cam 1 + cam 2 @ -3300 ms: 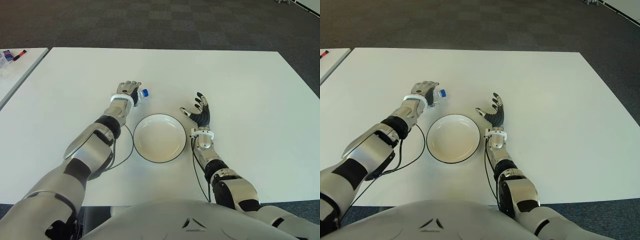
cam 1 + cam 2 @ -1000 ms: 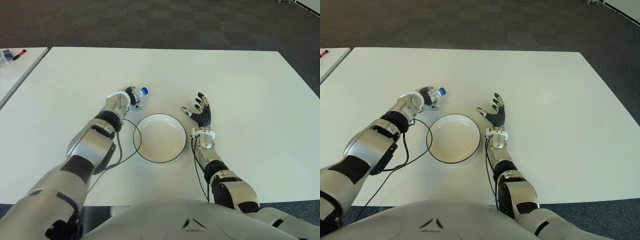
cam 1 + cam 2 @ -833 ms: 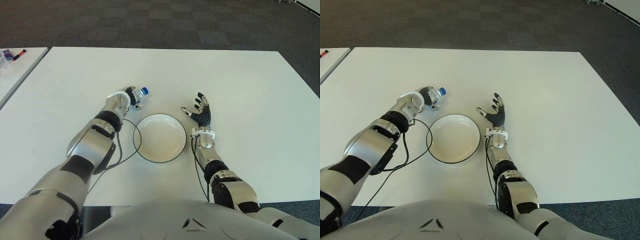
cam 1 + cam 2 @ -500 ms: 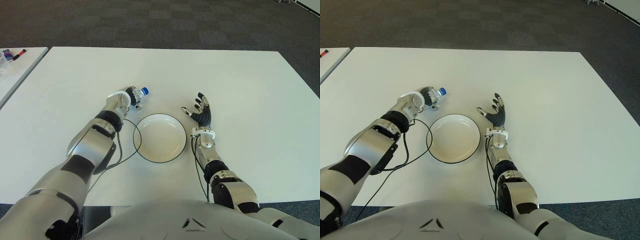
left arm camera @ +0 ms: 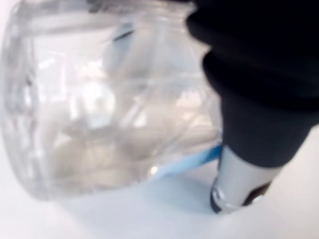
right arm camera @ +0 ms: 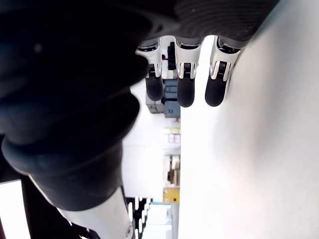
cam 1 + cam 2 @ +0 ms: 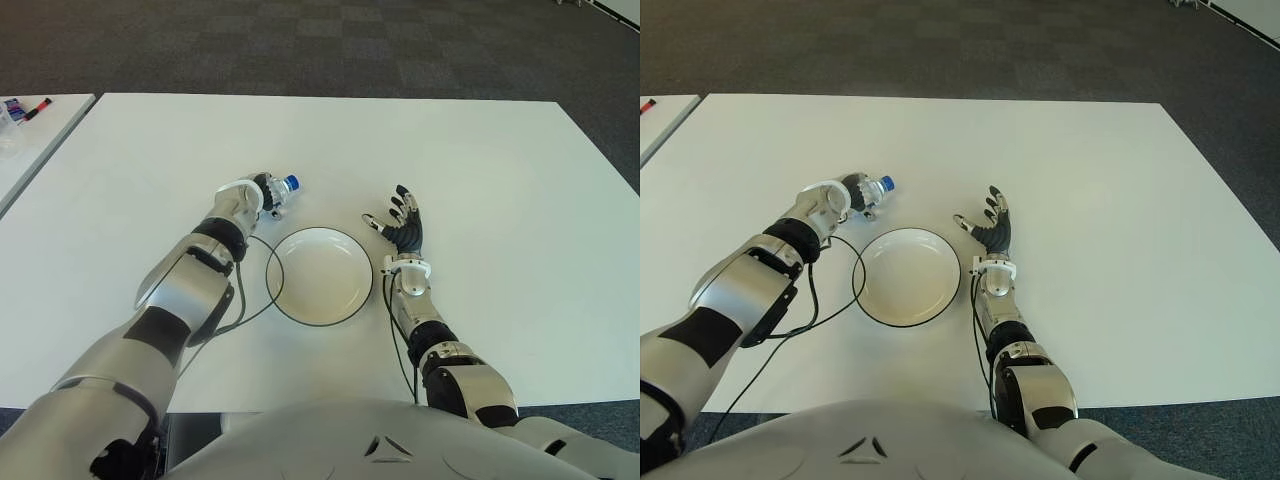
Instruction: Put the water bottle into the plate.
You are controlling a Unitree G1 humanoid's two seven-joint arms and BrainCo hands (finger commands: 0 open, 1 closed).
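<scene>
My left hand [image 7: 262,194] had rolled over, fingers still open round the water bottle [image 7: 281,190], w/ plate [image 7: 319,274] just beside — grip's next.

Both eye views look forward and down from the head, sharing the table [image 7: 480,150], plate [image 7: 319,274] and both arms. The left wrist view sits right against the bottle [image 5: 109,99]; the right wrist view looks along its own fingers [image 6: 185,79], close to the table.
</scene>
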